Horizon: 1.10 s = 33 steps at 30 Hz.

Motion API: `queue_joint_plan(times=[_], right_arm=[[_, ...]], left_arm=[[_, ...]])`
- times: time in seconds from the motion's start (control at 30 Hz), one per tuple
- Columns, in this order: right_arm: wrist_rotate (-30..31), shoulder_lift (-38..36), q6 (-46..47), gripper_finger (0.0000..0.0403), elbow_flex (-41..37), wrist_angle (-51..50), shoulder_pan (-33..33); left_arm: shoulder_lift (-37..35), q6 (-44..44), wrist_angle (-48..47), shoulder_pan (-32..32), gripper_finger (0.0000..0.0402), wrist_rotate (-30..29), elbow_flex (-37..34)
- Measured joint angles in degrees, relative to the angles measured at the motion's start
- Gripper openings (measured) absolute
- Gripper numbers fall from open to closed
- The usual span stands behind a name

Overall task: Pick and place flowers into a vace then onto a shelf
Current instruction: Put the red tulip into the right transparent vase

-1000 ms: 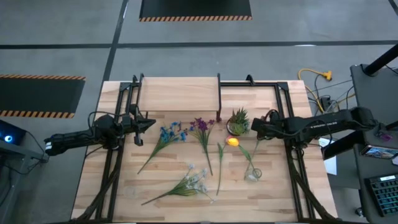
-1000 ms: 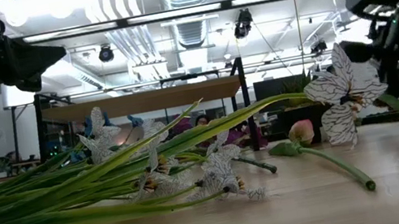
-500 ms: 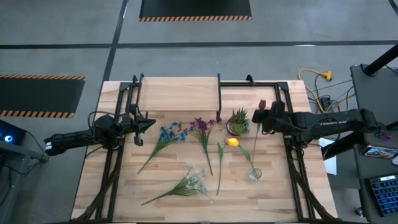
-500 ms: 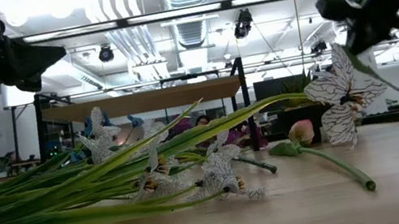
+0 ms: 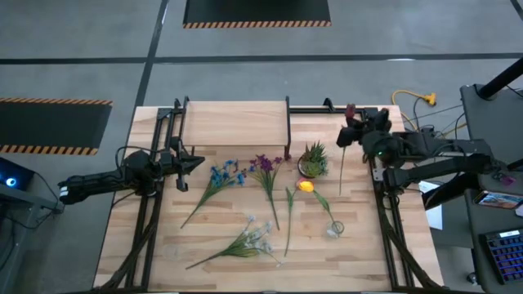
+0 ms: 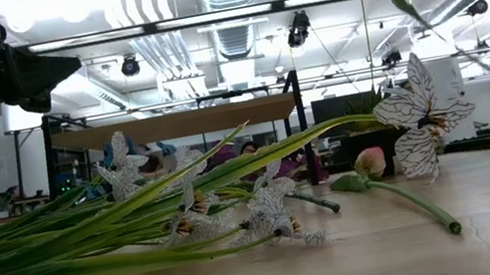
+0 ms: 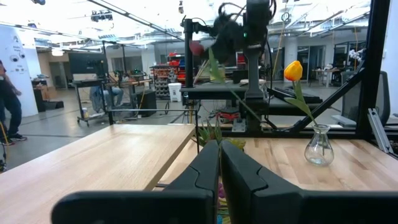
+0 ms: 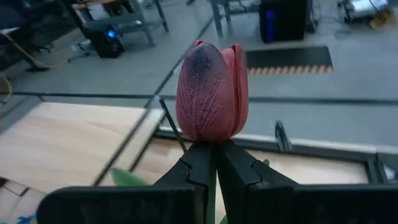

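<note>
- We see a red tulip [image 8: 211,93] standing just above the right gripper [image 8: 214,163], whose two fingers are clenched on its stem right under the bloom.
- In the high view this right gripper [image 5: 357,129] is lifted at the far right of the table [image 5: 376,245], and the green stem hangs down from it toward the near side.
- The glass vase [image 5: 333,229] stands on the near right part of the table and holds one stem with a yellow-orange bloom [image 5: 306,185].
- The other flowers lie flat on the table: a blue one [image 5: 222,175], a purple one [image 5: 265,164], a white one [image 5: 255,235] near the front, and a thin green stem [image 5: 289,214] between them and the vase.
- The shelf [image 5: 234,123] is at the far side of the table, left of the middle; we see nothing on its board.
- A small potted plant [image 5: 313,159] with spiky leaves stands just right of the shelf's near corner.
- The left gripper [image 5: 194,162] waits over the left side of the table, its fingers [image 7: 239,171] pressed together on nothing.
- In the left wrist view a person [image 7: 9,106] stands in the room beyond the table.
</note>
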Motion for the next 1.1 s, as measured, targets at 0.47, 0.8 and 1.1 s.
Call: queue_joint_plan(times=[0.47,0.8,1.1], right_arm=[[-0.26,0.17,-11.13,0.0013,8.94,0.32,9.39],[11.91,4.22,-15.94,0.0013,13.59,3.37,24.36],[23.52,8.01,-14.60,0.0013,15.63,3.57,40.23]], left_arm=[[0.02,0.00,-0.02,-0.01,0.0000,0.01,0.00],[0.00,0.00,-0.02,0.01,0.0000,0.01,0.00],[0.00,0.00,0.00,0.01,0.0000,0.02,0.00]])
